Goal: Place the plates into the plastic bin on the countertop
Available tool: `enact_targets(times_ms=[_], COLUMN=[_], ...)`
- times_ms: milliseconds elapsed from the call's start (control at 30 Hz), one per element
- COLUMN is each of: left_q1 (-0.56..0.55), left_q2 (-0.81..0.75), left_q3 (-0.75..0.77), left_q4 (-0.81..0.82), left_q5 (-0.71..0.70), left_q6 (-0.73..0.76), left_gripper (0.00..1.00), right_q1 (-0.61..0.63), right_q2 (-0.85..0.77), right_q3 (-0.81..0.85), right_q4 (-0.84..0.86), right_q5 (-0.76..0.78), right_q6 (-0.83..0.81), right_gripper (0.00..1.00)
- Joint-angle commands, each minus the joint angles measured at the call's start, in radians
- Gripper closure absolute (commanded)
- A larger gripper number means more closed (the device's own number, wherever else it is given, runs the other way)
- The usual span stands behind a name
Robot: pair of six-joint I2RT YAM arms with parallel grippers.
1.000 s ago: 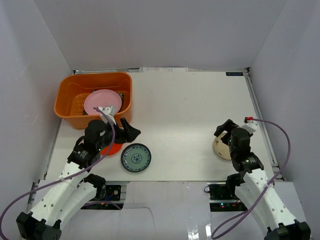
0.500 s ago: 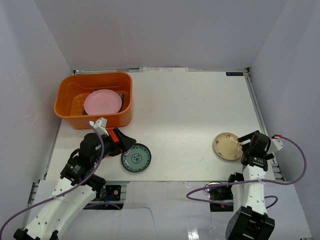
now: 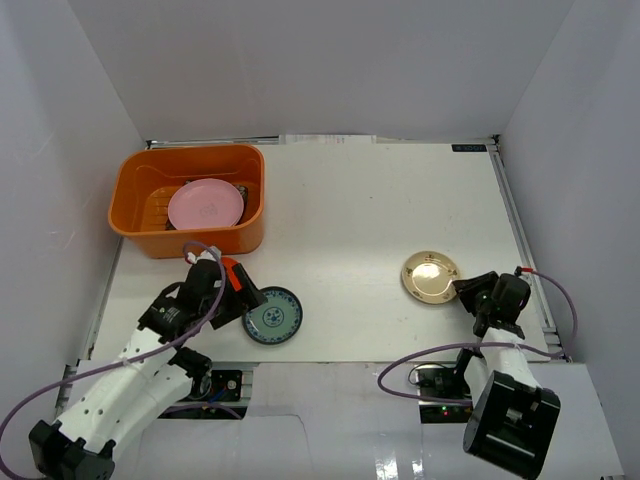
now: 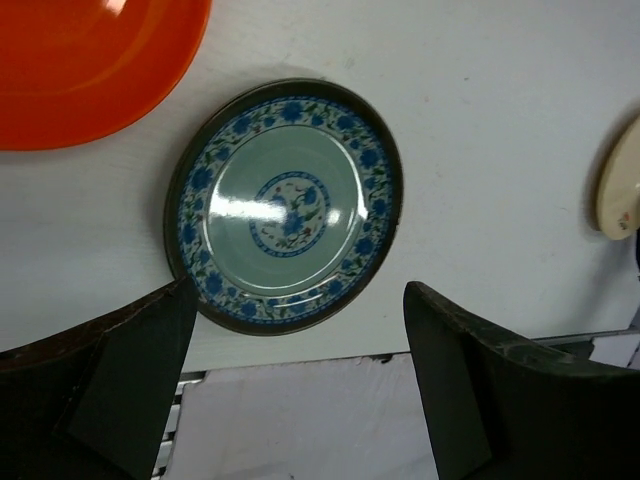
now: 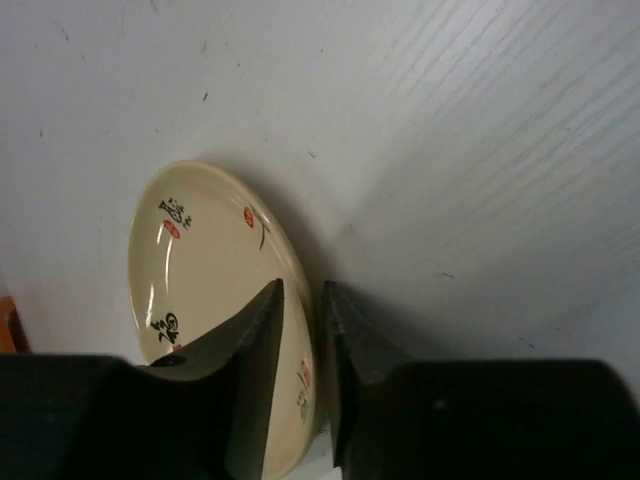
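Right wrist view: the right tool [image 5: 302, 296] is closing on the rim of the beige round ceramic plate [image 5: 200, 265], still on the white desk [image 5: 450, 120]. I'd guess that's because a flat plate gives nothing else to grab. That's near right, well apart from the orange plastic bin [image 3: 190, 240] far left. The left tool [image 4: 298, 300] hangs spread over the blue-green patterned round plate [image 4: 285, 205].

My left arm [image 3: 112, 390] and right arm [image 3: 505, 358] are white shells with black joints, each trailing a purple cable [image 3: 430, 350]. My left fingers [image 4: 130, 370] are dark angular slabs. My right fingers [image 5: 255, 385] are matte black and taper to narrow tips. A red plate lies beneath my left wrist.
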Motion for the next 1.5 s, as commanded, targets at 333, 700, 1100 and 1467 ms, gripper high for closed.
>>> enact_targets(times_ms=[333, 700, 1100, 1467], left_q1=[-0.004, -0.006, -0.01, -0.016], left_q2=[0.242, 0.28, 0.139, 0.188], left_q3=[0.025, -0.129, -0.206, 0.28], left_q4=[-0.135, 0.107, 0.27, 0.357], left_q5=[-0.093, -0.098, 0.017, -0.105], left_q6=[-0.133, -0.218, -0.129, 0.066], left_gripper=[0.12, 0.39, 1.0, 1.0], right_q1=[0.084, 0.242, 0.331, 0.331], right_q2=[0.181, 0.144, 0.11, 0.054], right_q3=[-0.128, -0.111, -0.052, 0.053], right_q4=[0.436, 0.562, 0.576, 0.567], right_q5=[-0.373, -0.436, -0.461, -0.47], right_q6=[0.106, 0.16, 0.169, 0.257], right_gripper=[0.92, 0.92, 0.92, 0.92])
